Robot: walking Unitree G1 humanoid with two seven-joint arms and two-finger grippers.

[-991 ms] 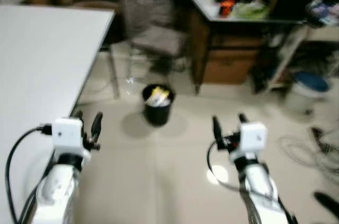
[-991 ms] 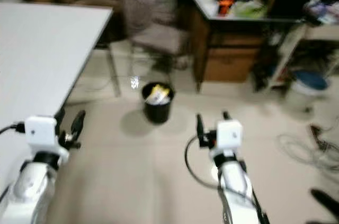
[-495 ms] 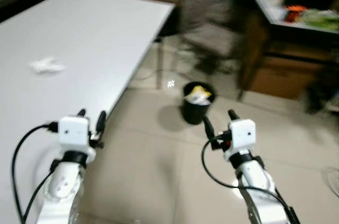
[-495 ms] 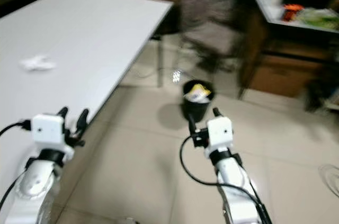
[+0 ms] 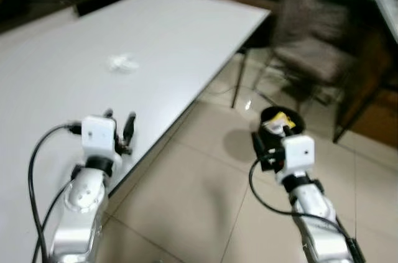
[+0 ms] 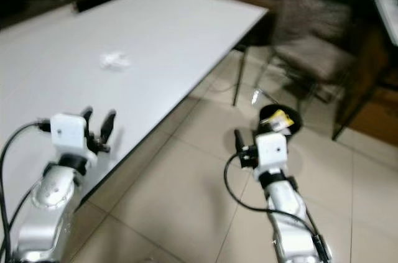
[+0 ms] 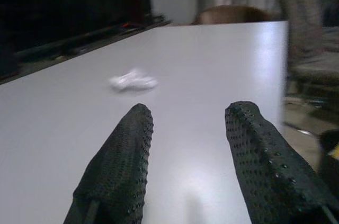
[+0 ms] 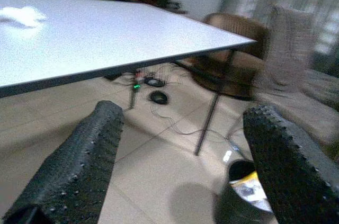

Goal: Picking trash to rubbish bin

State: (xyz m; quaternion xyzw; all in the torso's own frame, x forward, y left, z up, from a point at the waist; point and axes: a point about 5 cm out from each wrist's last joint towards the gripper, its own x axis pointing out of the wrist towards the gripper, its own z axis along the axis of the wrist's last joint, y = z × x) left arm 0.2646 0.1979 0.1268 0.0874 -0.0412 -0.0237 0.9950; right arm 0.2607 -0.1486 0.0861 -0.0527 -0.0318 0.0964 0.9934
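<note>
From my remote station, I see a crumpled white piece of trash [image 5: 124,63] lying on the white tabletop [image 5: 74,45], well ahead of the left pincer [image 5: 119,127] and apart from it. That pincer hovers over the tabletop's near part, close to its edge, with its two black fingers [image 7: 119,166] spread and nothing between them. In the left wrist view the same scrap [image 7: 133,81] sits beyond the fingertips, on bare white surface.

The right pincer [image 6: 237,140] hangs over the tiled floor [image 5: 193,207], off the tabletop's right side. Its fingers [image 8: 74,160] stand wide apart and hold nothing.

A black rubbish bin [image 5: 283,127] stands on the floor just beyond the right pincer, partly hidden behind that wrist's white camera block. Something yellow and white [image 5: 277,125] shows inside the bin. The right wrist view shows the bin [image 8: 241,189] between the spread fingers, with a tabletop leg [image 8: 206,123] near it.

A chair with a grey seat [image 5: 311,58] stands farther back, past the tabletop's far corner, and a brown armchair [image 8: 233,49] sits behind it. Both are blurred. Cables [image 8: 159,83] lie on the floor under the tabletop.
</note>
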